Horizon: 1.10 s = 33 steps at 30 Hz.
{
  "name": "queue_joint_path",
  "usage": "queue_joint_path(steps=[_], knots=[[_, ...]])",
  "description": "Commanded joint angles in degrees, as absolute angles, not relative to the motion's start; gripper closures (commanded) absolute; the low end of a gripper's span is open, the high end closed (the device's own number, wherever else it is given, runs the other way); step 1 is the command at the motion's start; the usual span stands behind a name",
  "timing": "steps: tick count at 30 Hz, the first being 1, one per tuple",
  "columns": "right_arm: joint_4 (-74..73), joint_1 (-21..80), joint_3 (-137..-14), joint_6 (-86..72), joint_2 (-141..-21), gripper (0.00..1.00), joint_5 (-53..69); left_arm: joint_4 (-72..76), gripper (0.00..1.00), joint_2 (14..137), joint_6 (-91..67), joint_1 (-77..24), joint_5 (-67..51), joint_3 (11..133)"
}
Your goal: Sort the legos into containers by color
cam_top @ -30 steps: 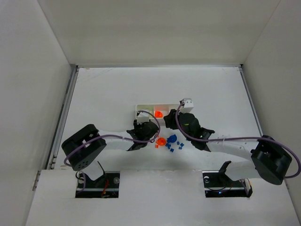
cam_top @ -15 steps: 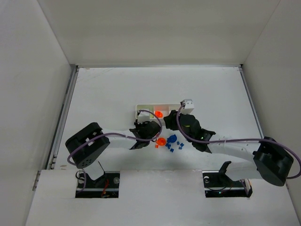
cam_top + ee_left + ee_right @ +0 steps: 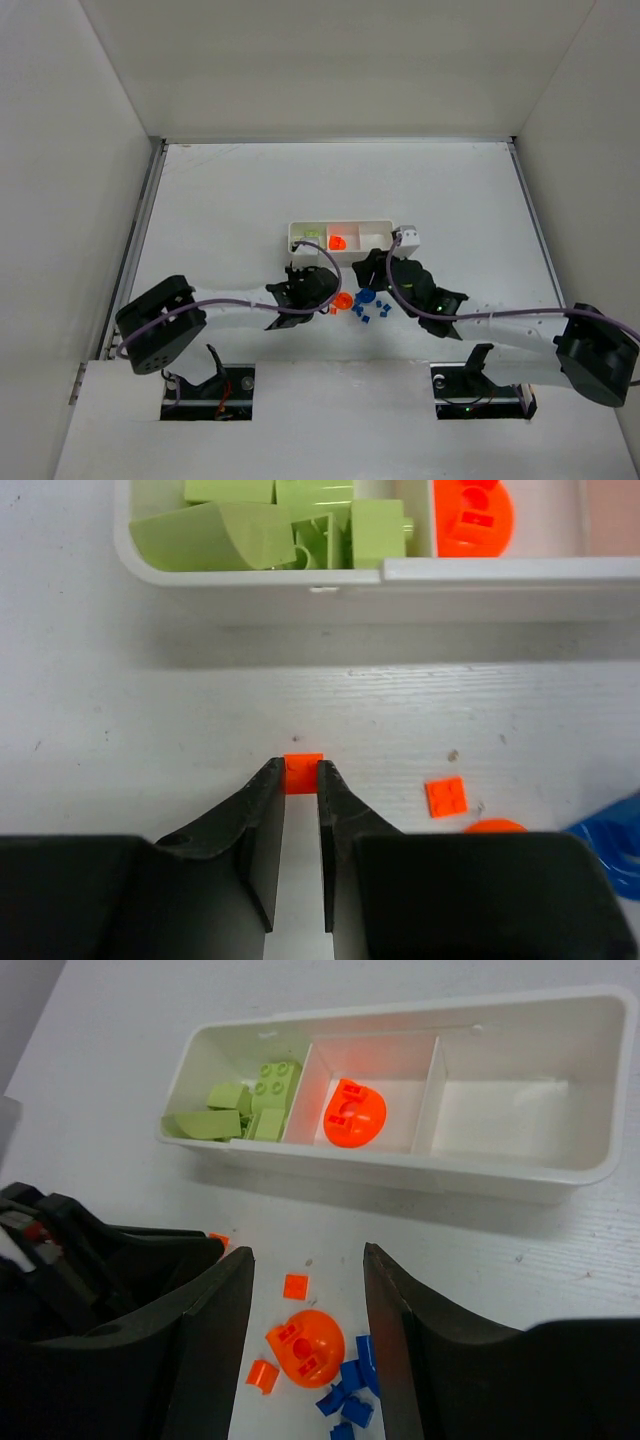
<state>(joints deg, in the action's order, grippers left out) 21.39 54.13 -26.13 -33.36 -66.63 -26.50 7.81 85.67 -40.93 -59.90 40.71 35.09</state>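
The white table [image 3: 220, 200] has bare room to the left and on the far side. The long white tray [image 3: 400, 1175] lies with its long axis running left to right, just beyond both grippers. Its left compartment holds the lime green bricks [image 3: 245, 1100], the middle one holds an orange dome [image 3: 354, 1115], and the right one has nothing in it.

The right gripper [image 3: 305, 1265] stands wide and holds nothing. It hangs over the loose pile on the near side of the tray: a second orange dome [image 3: 305, 1348], the blue bricks [image 3: 350, 1385] and a flat orange square [image 3: 446, 796].

Just left of that pile, the left gripper [image 3: 300, 780] is pinched narrow on a tiny orange brick [image 3: 303, 762], which sits at table level between its fingertips. It looks roughly square, so it has no long axis to align.

The middle compartment lies far and slightly right of this brick, with the tray's near wall between them. The likely next move is to open the left gripper and let go of the brick. There is little room to the right, where the other arm stands close.
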Motion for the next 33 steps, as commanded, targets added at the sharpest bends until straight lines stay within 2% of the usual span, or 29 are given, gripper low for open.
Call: queue_joint_path(steps=[1,8,15,20,24,27,30,33], knots=[[22.50,55.50,-25.23,-35.42,-64.78,0.46,-27.95,6.07,0.90,79.11,-42.01,-61.56,41.48,34.28],[20.57,57.78,-22.50,-37.88,-61.88,0.46,-30.23,3.87,0.90,72.86,-38.33,-61.48,40.87,40.15],[18.55,59.46,-21.62,-38.58,-60.38,0.47,-31.73,3.78,0.89,77.87,-34.45,-59.89,38.94,49.30],[14.51,60.07,-22.49,-41.13,-62.83,0.64,-31.99,4.48,0.88,79.10,-35.59,-61.65,38.94,46.76],[11.26,64.45,-25.22,-41.31,-65.91,0.68,-32.08,5.01,0.86,78.58,-37.87,-65.42,40.07,41.42],[9.68,67.88,-28.03,-40.26,-69.24,0.64,-31.47,5.54,0.83,75.51,-40.94,-66.49,41.92,35.97],[8.70,69.83,-31.37,-38.94,-74.78,0.47,-31.90,5.80,0.81,70.77,-44.82,-65.79,41.57,30.69],[8.61,70.09,-34.35,-37.10,-79.00,0.45,-32.96,5.89,0.80,66.46,-46.31,-65.43,41.75,26.91]])
